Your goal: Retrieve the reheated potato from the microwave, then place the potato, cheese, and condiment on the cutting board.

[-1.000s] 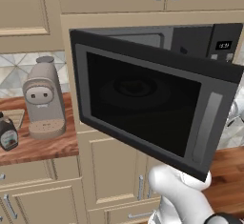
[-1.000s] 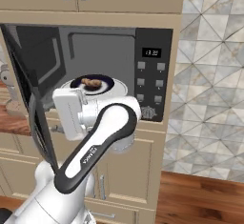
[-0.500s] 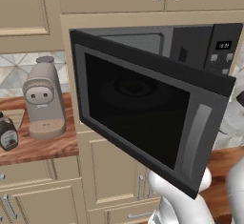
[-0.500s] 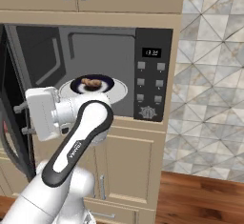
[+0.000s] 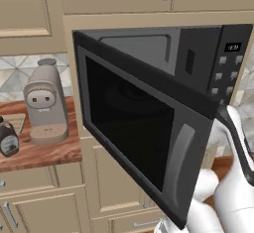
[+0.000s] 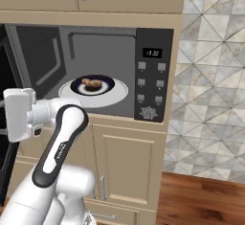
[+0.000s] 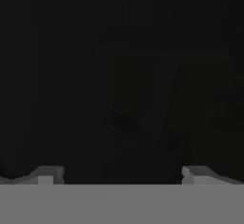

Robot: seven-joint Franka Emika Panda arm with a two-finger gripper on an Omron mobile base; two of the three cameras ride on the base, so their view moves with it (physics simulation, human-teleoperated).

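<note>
On microwave (image 6: 154,75), unreadable digits

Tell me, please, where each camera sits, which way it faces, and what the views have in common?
Left base view: behind the arm's left, facing the microwave and its swung-open door; white arm at lower right.
Right base view: behind the arm's right, looking into the cavity at the potato; arm at lower left.
Hand view: on the hand, facing a dark surface; open pincer at the bottom.
Both base views share the microwave.
</note>
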